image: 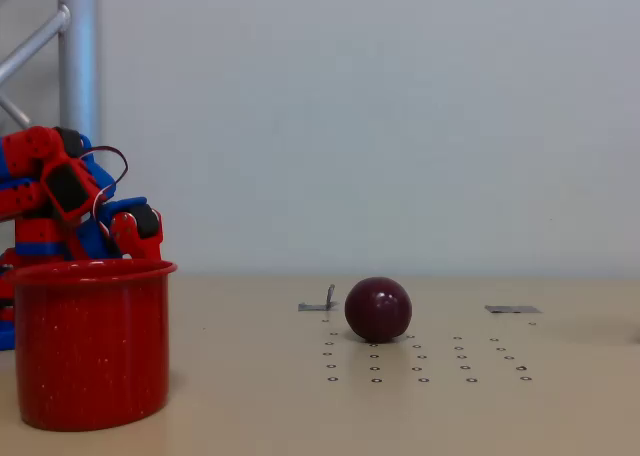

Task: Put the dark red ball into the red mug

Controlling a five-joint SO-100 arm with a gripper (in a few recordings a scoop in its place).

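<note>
We see the dark red ball sitting on the pale desk near the middle of the fixed view, on its own, nothing touching it. It rests at the far end of a patch of small dark holes dotted across the desk top. Just to its left a small grey tab stands on the surface, and further right another grey strip lies flat.

Over at the left edge we have the red mug, upright, close to the camera and well apart from the ball. Its rolled rim faces up and faint white speckles show on its wall.

Behind the mug the red and blue arm sits folded low, with a thin wire looping off it. The mug hides its lower part, so we cannot tell whether the jaws are released or clenched.

A grey metal post rises behind the arm against the plain light wall.
</note>
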